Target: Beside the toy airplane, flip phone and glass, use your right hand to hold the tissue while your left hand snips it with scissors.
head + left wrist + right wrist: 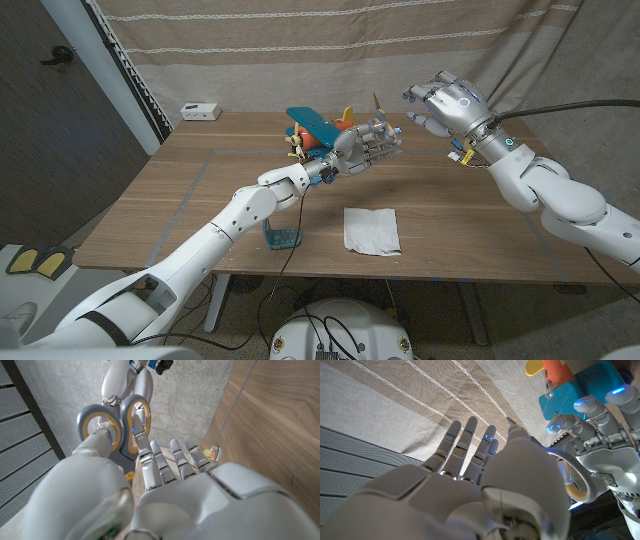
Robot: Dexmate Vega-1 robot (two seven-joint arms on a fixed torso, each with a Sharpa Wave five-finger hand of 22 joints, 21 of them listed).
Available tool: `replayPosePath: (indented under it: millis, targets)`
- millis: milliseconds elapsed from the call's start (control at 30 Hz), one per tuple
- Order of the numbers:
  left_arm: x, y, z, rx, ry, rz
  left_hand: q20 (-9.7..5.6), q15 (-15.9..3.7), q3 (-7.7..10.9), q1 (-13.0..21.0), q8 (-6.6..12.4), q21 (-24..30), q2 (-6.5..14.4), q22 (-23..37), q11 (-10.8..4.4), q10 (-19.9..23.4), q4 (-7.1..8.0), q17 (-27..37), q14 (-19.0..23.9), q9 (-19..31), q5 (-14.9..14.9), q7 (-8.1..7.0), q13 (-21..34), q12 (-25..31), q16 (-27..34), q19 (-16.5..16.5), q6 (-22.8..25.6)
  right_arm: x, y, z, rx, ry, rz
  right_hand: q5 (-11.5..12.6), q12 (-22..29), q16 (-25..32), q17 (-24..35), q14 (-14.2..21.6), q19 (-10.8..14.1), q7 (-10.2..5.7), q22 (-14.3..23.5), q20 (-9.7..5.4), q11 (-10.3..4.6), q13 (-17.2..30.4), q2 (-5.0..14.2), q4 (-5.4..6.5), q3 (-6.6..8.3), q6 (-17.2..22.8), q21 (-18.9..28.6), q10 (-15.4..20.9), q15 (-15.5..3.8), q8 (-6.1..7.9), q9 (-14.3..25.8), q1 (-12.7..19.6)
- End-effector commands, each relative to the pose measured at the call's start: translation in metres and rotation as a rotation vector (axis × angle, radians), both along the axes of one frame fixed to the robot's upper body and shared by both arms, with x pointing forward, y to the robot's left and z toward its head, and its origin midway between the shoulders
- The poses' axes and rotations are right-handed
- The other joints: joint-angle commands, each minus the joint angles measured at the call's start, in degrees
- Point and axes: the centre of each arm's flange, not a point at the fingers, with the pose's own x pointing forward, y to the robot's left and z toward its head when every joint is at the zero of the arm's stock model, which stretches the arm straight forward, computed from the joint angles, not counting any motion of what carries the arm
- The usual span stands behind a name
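The left hand (372,145) is raised above the counter (480,215) in front of the toy airplane (312,128), and it seems to grip the scissors (116,424), though the blades are hard to make out. The right hand (445,103) hangs high with fingers spread, holding nothing. Well below both, the tissue (371,229) lies flat near the front edge, so the right hand should come down first and lift one edge taut before the scissors close in.

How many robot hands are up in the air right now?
2. The left hand is raised mid-table, in front of the toy airplane, gripping scissors. The right hand hovers open to its right.
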Motion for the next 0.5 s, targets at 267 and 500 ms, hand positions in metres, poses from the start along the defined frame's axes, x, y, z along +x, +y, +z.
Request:
replayPosePath:
  millis: [267,500]
  targets:
    - [0.0013,0.0119,0.0033,-0.085,-0.087,-0.023,-2.61,-9.61,-0.21,-0.88,0.64,-0.67,-0.16,0.07,-0.33,0.2,0.35,-0.3,-1.13,-0.02,0.64,-7.19,-1.69,-1.8,-1.29,-1.01,6.98,0.0027,-0.0067,0.0044,0.038,-0.027,-0.017,0.12,-0.06,0.34,0.12,-0.02,0.61,0.18,0.32,-0.11,-0.25,0.05,0.17,-0.16,0.19,0.06,-0.27,0.15,-9.89,-0.18,0.25,-0.32]
    - [0.006,0.0092,0.0025,-0.103,-0.115,-0.077,-2.82,-9.72,-0.81,-1.33,0.58,-1.18,-1.13,-0.03,-0.33,0.68,0.21,-0.73,-2.16,-0.99,0.93,-7.2,-2.83,-2.81,-2.36,-1.35,7.62,0.0045,-0.0078,0.0058,0.032,-0.028,-0.014,0.09,-0.12,0.34,0.07,-0.2,0.7,0.13,0.33,-0.1,-0.22,-0.01,0.16,-0.15,0.21,0.06,-0.41,0.14,-9.86,-0.27,0.27,-0.51]
